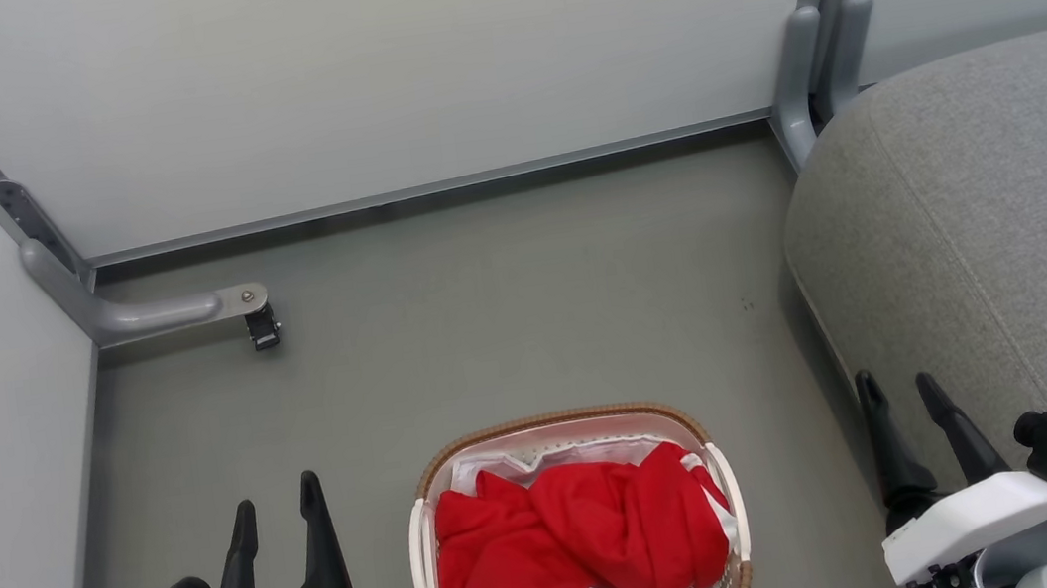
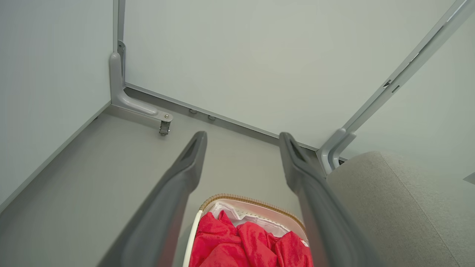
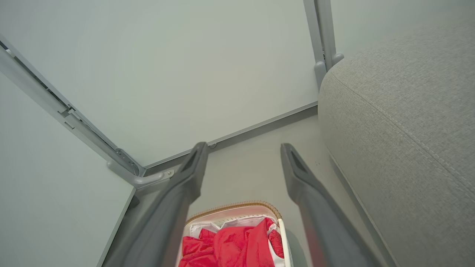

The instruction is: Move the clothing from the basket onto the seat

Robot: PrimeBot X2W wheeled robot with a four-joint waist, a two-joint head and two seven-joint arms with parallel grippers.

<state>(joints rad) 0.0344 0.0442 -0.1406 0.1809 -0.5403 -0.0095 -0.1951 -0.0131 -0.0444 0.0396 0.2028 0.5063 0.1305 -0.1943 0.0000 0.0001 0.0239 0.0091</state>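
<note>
Red clothing point(image 1: 574, 542) with white trim lies heaped in the white basket point(image 1: 560, 426) with a brown rim, on the floor at the bottom centre of the head view. The grey seat point(image 1: 1005, 225) fills the right side. My left gripper point(image 1: 276, 501) hangs open to the left of the basket, holding nothing. My right gripper point(image 1: 899, 389) hangs open to the right of the basket, by the seat's front. Both wrist views look down past open fingers at the clothing point(image 2: 248, 244) point(image 3: 230, 246) in the basket point(image 2: 245, 200) point(image 3: 233, 207), with the seat point(image 2: 389, 207) point(image 3: 400, 122) at right.
Pale partition walls point(image 1: 376, 72) close off the back and left. A grey metal foot with a small caster point(image 1: 263, 326) juts out at the back left corner. Another panel post point(image 1: 813, 49) stands beside the seat. Grey floor point(image 1: 506, 316) lies between basket and wall.
</note>
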